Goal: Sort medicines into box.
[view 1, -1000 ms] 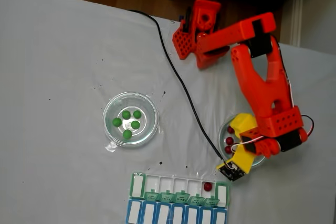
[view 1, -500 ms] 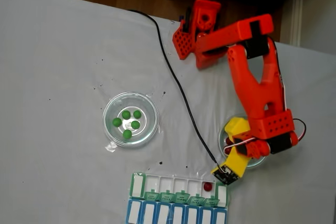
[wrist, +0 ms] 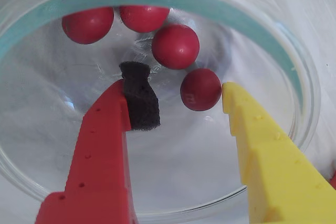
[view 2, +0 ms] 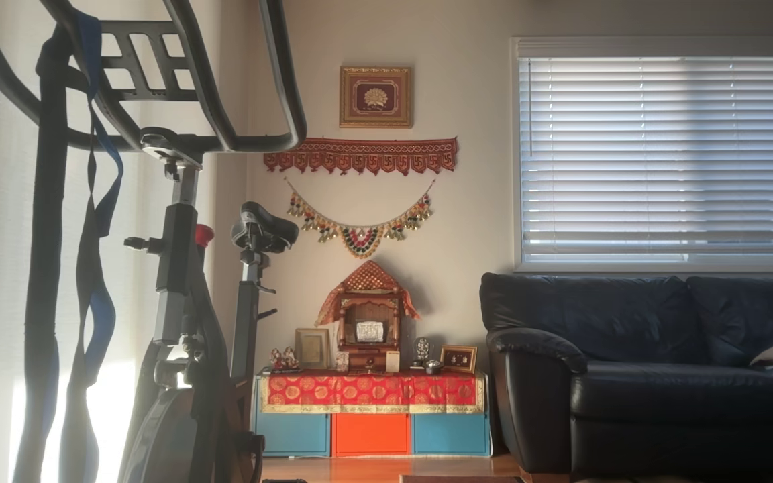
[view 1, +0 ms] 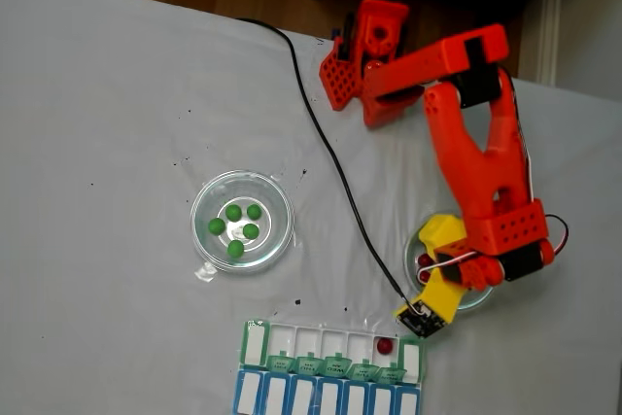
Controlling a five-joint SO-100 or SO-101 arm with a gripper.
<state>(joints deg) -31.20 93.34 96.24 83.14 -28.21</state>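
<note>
In the wrist view my gripper (wrist: 181, 92) is open inside a clear round dish (wrist: 294, 72) that holds several dark red medicines. One red ball (wrist: 200, 89) lies between the fingers, touching the yellow fingertip (wrist: 233, 98). The red finger's black pad (wrist: 139, 100) stands apart from it. Another red ball (wrist: 175, 45) lies just beyond. In the fixed view the gripper (view 1: 428, 265) hangs over that dish (view 1: 412, 246) at the right. The box (view 1: 255, 342), with its green lids folded open, lies at the bottom, and one red ball (view 1: 385, 345) sits in a compartment near its right end. Several green medicines (view 1: 236, 225) sit in a second dish (view 1: 206, 203).
A blue-lidded organizer row (view 1: 326, 397) lies directly below the box. A black cable (view 1: 330, 153) runs from the table's back edge across the white cloth to the gripper. The other view shows a living room with an exercise bike (view 2: 185, 302) and a sofa (view 2: 648, 376).
The gripper has shifted slightly left and lower over the red balls' dish, now covering more of them. No ball has moved, and the box is as before.
</note>
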